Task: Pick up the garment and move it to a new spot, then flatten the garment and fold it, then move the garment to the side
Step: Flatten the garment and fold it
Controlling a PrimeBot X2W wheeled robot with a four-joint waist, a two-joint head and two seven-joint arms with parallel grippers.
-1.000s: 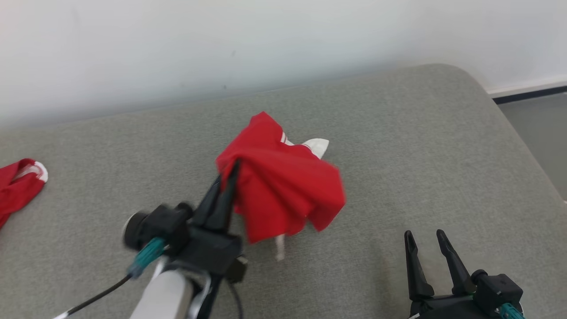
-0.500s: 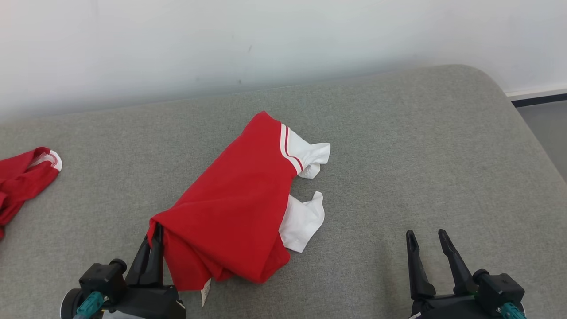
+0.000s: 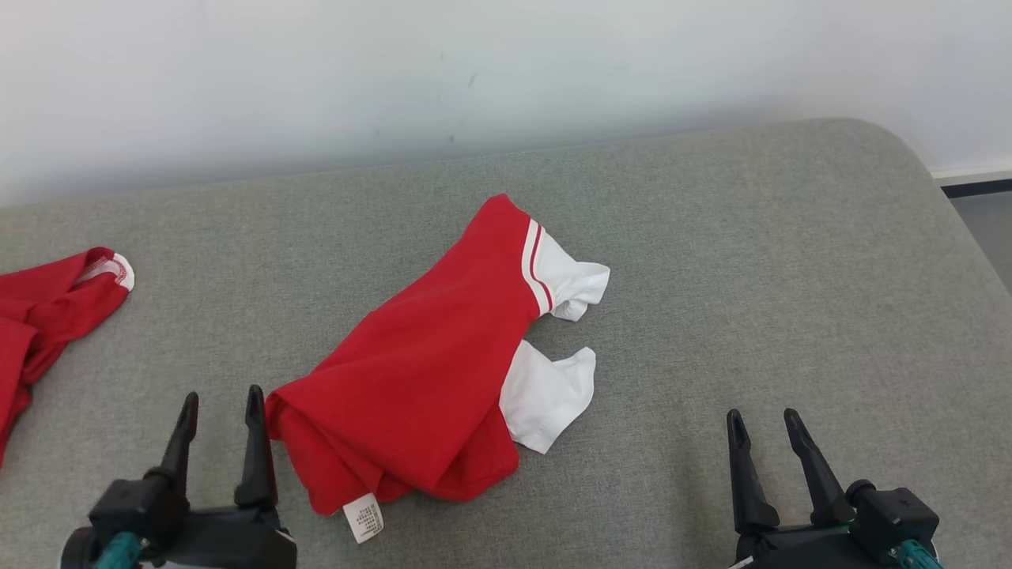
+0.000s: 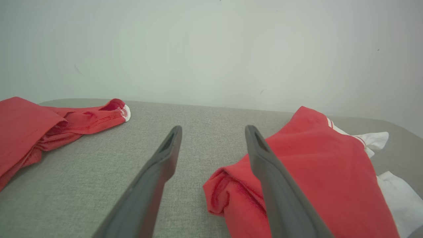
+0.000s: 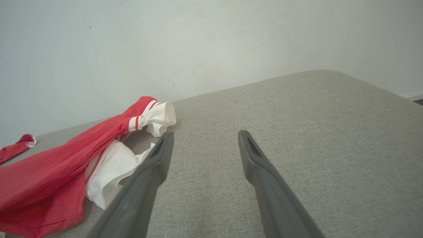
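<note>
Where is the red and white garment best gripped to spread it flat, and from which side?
Probably the lower white sleeve of the garment, from the robot's right with the open right tool: it juts out flat past the red bulk, facing that side. The open left tool could pinch the rolled red edge beside it.

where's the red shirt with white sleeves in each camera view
Head view: the red shirt lies at centre, just right of the left gripper.
Left wrist view: lower right.
Right wrist view: lower left, white sleeves toward the centre.
Shared landmark: the other red garment at each view's left edge.
</note>
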